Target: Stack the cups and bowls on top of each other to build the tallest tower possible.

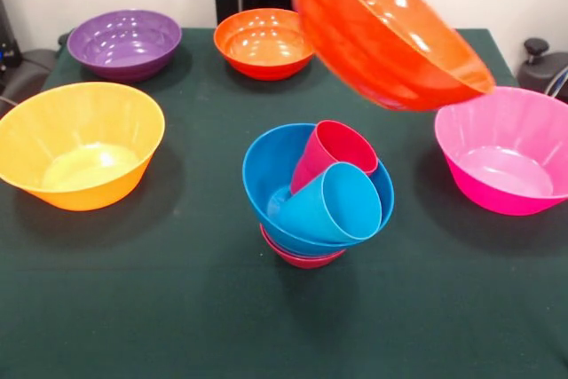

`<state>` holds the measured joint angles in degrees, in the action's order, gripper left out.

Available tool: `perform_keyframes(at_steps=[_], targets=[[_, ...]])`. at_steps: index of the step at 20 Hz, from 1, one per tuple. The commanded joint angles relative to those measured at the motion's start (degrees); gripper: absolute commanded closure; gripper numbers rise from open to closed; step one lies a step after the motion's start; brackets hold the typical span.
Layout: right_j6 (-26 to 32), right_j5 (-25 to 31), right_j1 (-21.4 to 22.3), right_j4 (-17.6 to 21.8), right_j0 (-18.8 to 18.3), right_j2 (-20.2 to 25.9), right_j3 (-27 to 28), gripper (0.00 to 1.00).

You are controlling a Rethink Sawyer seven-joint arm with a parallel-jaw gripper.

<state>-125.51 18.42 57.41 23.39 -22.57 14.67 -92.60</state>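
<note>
Nearest the camera stands the tower: a small red bowl at the bottom, right side up, with a mid-sized blue bowl sitting in it, tipped toward the camera. Inside the blue bowl lie the two cups on their sides, the red cup behind and the light blue cup in front, mouths facing forward. Lying loose like that, they add little height and leave no flat seat for anything above.

Above and to the right of the pile, an orange bowl hangs in the air, tilted, its rim slanting down to the right. It is presumably being carried toward the tower, yet the fingers holding it are hidden, so how far open they are cannot be told.

The other bowls wait on the green surface, well apart: a yellow-orange bowl at the left, a pink bowl at the right, a purple bowl and a second orange bowl at the back.
</note>
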Motion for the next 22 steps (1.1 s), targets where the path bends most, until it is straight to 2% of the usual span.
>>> perform_keyframes(at_steps=[1,6,11,14,18,22], targets=[[18.6,7.3,-0.8,8.4,-2.0,5.0,8.4,1.0],[21.0,7.5,-0.5,11.3,-3.6,7.3,13.2,1.0],[21.5,3.6,-2.2,17.5,-3.4,7.5,19.4,1.0],[19.1,1.0,-4.3,21.6,-2.0,5.6,22.4,1.0],[15.2,-2.8,-9.2,27.7,-0.2,3.1,27.0,1.0],[9.3,-6.3,-13.4,33.7,2.9,-1.1,31.7,1.0]])
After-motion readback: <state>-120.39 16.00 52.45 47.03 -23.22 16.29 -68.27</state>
